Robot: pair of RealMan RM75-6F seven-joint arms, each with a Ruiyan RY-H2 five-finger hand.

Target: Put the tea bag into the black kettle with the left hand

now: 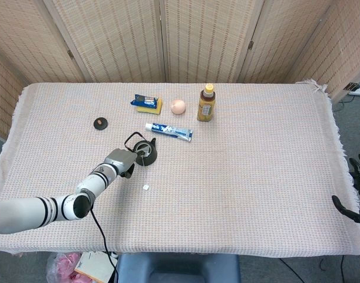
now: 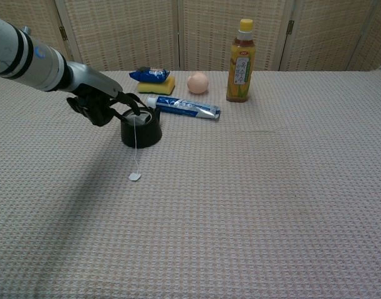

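toothpaste tube [image 2: 183, 107] just behind black kettle [image 2: 141, 129], perhaps touching

Left hand [image 2: 98, 106] reaches forward, fingers curled; right hand [image 1: 357, 194] hangs beyond the table's edge.

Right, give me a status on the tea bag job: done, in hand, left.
Done: the tea bag's string hangs out of the black kettle, with its tag lying on the tablecloth, so the bag looks to be at least partly inside. In hand: the left hand is at the kettle's open mouth, at the tea bag; whether it grips it is unclear. Left: pushing the bag down into the kettle, then clearing the hand away. The right hand sits idle off the table's edge.
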